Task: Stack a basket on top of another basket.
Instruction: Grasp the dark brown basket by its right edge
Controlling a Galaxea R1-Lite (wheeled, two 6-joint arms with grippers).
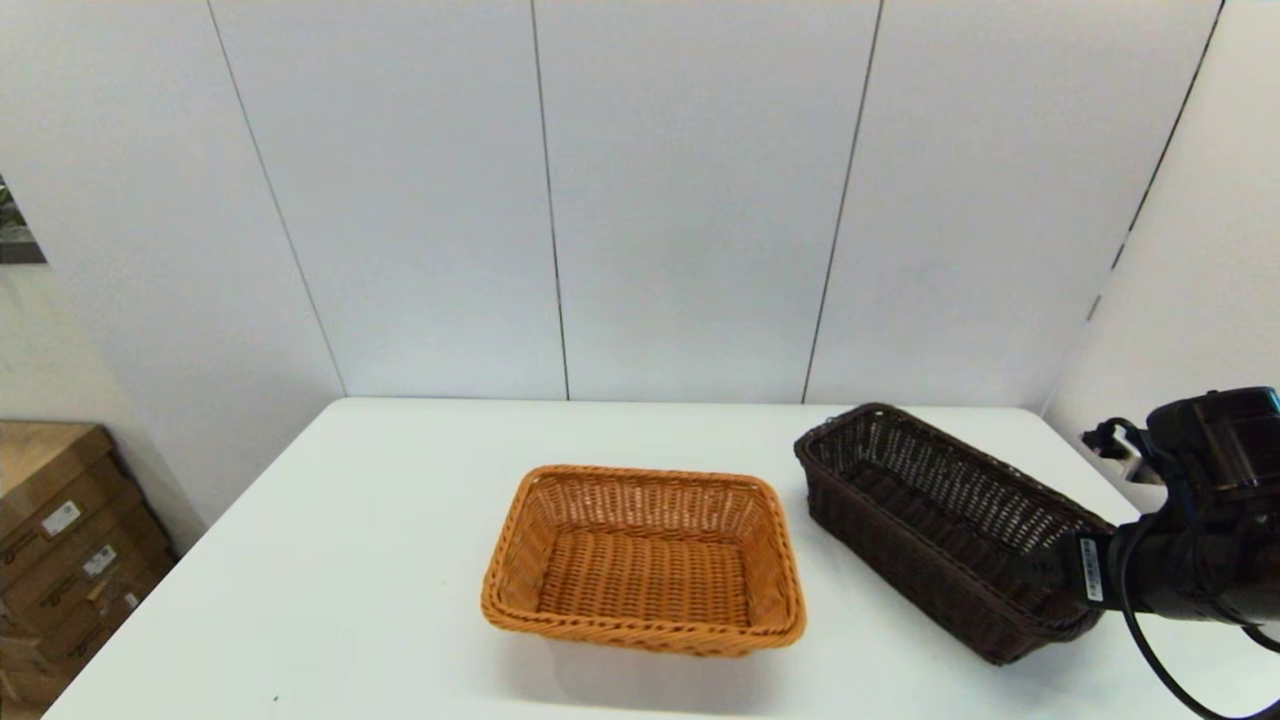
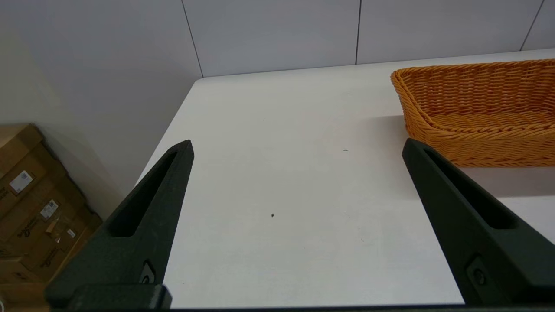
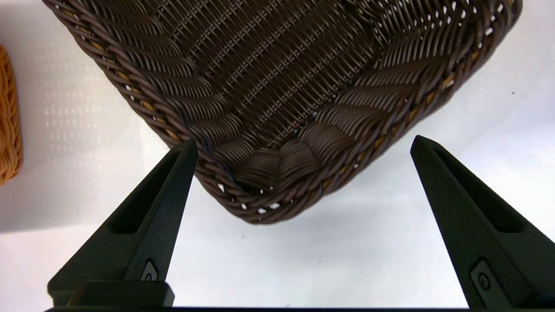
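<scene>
Head view, dark basket (image 1: 950, 525): on the desk (image 1: 400, 560), standing askew to the desk edge, its far end close beside the tan basket (image 1: 645, 560); not yet lifted.
Head view, right gripper (image 1: 1040, 572): at the dark basket's near end, fingertips lost against the dark weave here.
Head view, tan basket: hollow up, nothing in it, on the side of the fingers toward the desk's middle.
Head view, left arm: out of sight, parked.

Left wrist view, left gripper (image 2: 297, 145): fingers spread wide, nothing between them but bare desk.
Left wrist view, tan basket (image 2: 481, 112): just beyond and outside one fingertip, untouched.

Right wrist view, right gripper (image 3: 303, 143): fingers spread wide, gripping nothing.
Right wrist view, dark basket (image 3: 277, 82): its near corner sits between the fingers; one fingertip lies right at the rim, the other stands well off it.
Right wrist view, tan basket (image 3: 8, 117): only an edge shows, far outside the fingers.

Risk, grip: closing over a rounded corner rather than a straight wall may let the braided rim slide out.
Risk, push: the closer finger would likely touch first and swing the light basket round.
Risk, carry: held by one end, the long basket may sag and land crooked on the tan one.
</scene>
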